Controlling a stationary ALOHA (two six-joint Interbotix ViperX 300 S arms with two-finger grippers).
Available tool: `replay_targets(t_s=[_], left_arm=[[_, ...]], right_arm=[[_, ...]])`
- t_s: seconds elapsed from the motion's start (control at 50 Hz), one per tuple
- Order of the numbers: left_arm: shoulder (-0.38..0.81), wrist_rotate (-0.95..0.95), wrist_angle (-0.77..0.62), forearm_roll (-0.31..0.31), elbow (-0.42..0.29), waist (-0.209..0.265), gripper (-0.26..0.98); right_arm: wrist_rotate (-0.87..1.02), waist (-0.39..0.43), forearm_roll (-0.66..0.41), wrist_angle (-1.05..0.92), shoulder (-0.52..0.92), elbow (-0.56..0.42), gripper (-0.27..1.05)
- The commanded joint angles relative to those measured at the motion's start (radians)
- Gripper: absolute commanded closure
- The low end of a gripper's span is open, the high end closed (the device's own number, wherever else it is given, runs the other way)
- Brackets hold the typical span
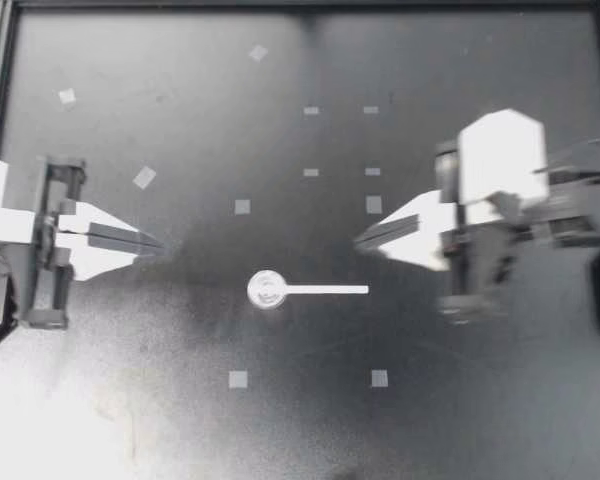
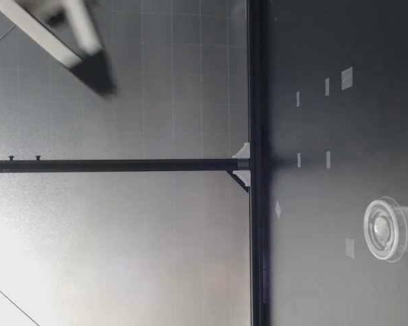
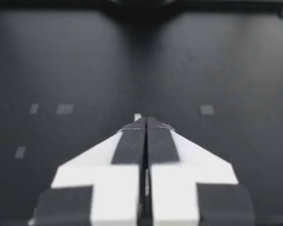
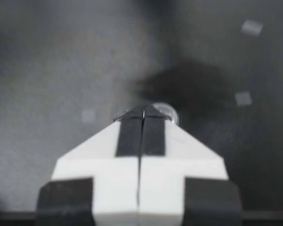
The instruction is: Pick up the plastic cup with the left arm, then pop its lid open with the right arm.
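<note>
- My right gripper [image 4: 142, 110] — both fingers pressed together.
- A small round clear object [image 4: 170, 112] peeks out just past its tips.
- Pale tape squares [image 4: 244, 98] dot the dark table [image 4: 47, 56].

The table [image 1: 180, 60] is matt black, paling to a grey-white glare at the lower left of the top view, and dotted with small pale grey squares of tape [image 1: 238, 379]; the small cup near the middle is clear and glassy, with a plain white strip by it; my left gripper [image 1: 160, 243] and my right gripper [image 1: 358, 240] are white with black finger pads; the wall [image 2: 122, 238] beyond the table is pale grey, faintly gridded.
</note>
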Motion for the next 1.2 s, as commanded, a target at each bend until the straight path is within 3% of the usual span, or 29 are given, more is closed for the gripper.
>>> replay_targets(t_s=[0.0,0.16,0.56,0.82,1.18], left_arm=[[0.023,-0.005,-0.029,-0.002,-0.008,-0.003,0.80],[0.077,-0.009,-0.063,0.000,0.008,-0.003,0.69],[0.239,-0.037,-0.170,-0.009,0.046,-0.003,0.21],[0.420,-0.037,-0.189,-0.009,0.017,-0.003,0.17],[0.646,-0.034,-0.193,-0.009,-0.078,-0.003,0.12]], right_arm=[[0.006,-0.005,0.002,-0.002,0.064,-0.049,0.90],[0.026,-0.006,0.002,-0.002,0.163,-0.091,0.90],[0.061,-0.003,0.008,-0.020,0.330,-0.147,0.90],[0.133,-0.003,0.008,-0.118,0.394,-0.150,0.90],[0.135,-0.003,0.005,-0.126,0.440,-0.150,0.90]])
